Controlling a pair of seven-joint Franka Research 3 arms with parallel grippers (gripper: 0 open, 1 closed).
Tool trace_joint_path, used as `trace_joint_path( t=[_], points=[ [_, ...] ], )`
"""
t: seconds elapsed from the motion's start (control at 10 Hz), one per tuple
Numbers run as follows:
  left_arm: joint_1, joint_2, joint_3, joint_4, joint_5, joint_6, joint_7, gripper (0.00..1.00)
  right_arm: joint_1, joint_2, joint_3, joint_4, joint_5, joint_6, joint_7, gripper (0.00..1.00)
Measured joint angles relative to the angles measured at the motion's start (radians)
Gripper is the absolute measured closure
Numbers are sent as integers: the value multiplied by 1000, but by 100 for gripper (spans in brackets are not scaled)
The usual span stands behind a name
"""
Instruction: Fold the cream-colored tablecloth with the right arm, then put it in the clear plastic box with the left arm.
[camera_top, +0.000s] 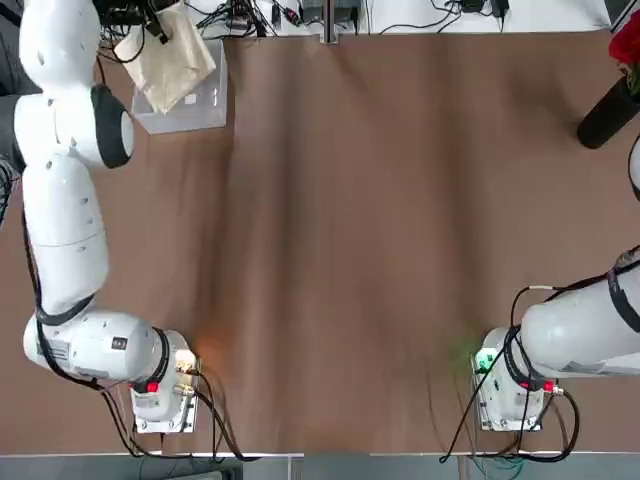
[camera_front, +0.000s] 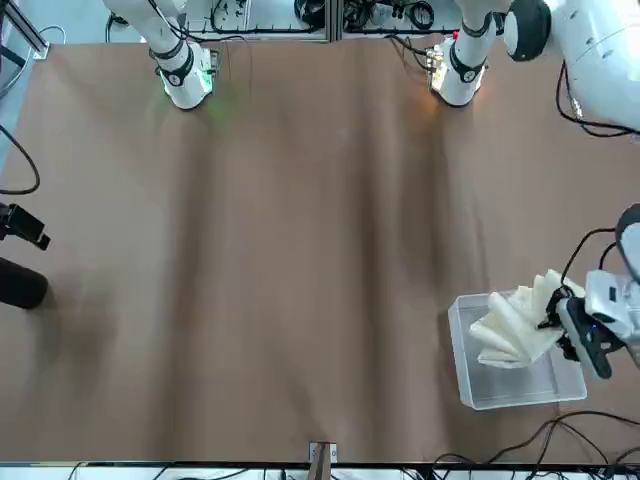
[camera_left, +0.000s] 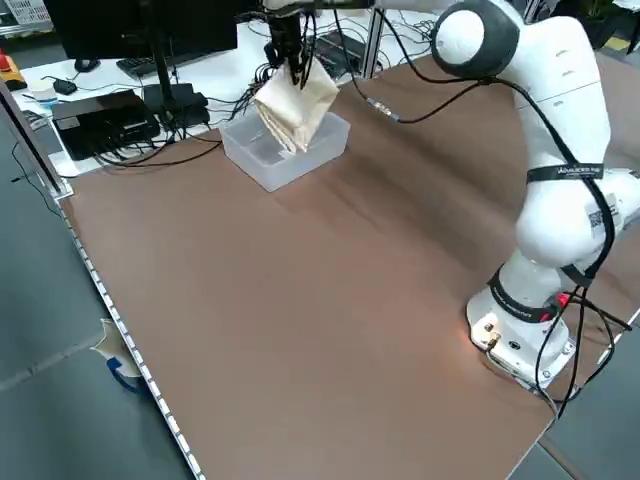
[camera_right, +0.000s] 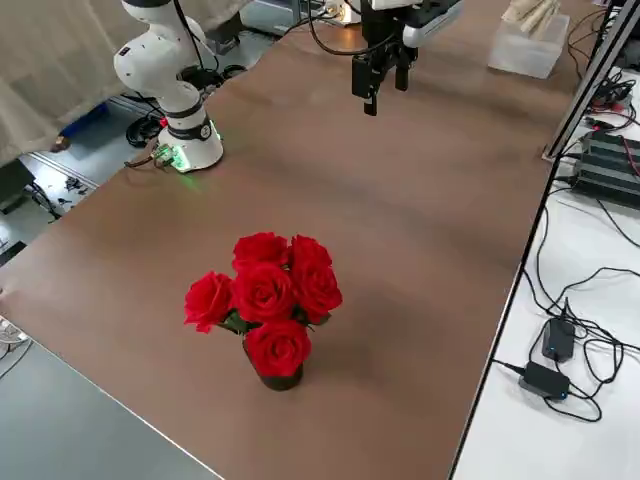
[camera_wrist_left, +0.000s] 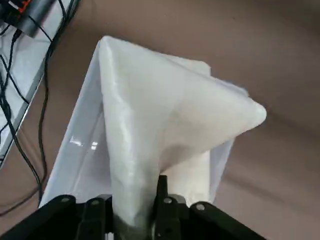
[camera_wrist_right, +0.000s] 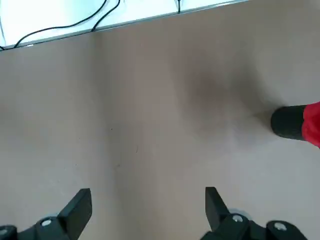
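Over the clear box (camera_front: 475, 385) — left gripper (camera_front: 566, 322) clamping cream cloth (camera_front: 520, 325), right gripper (camera_wrist_right: 148, 212) spread empty

Tool (camera_wrist_right: 148, 202) wide open above brown tabletop (camera_wrist_right: 150, 125), near black vase (camera_wrist_right: 288, 122).

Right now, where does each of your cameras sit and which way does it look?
Top: overhead, looking down; both arms.
Front: across the table, facing me; both arms.
Left side: raised, looking diagonally down; left arm.
Right side: raised, looking diagonally down; both arms.
Left wrist: over the box; its two fingers.
Right wrist: over the table; its two fingers.
Top and front share the cloth.
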Motion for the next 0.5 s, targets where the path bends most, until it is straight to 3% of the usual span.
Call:
trace_joint_path(
  t=[0.5],
  points=[
    [-28,96,-1,1,74,171,17,84,0,0,0,1,0,0,0,0]
  ],
)
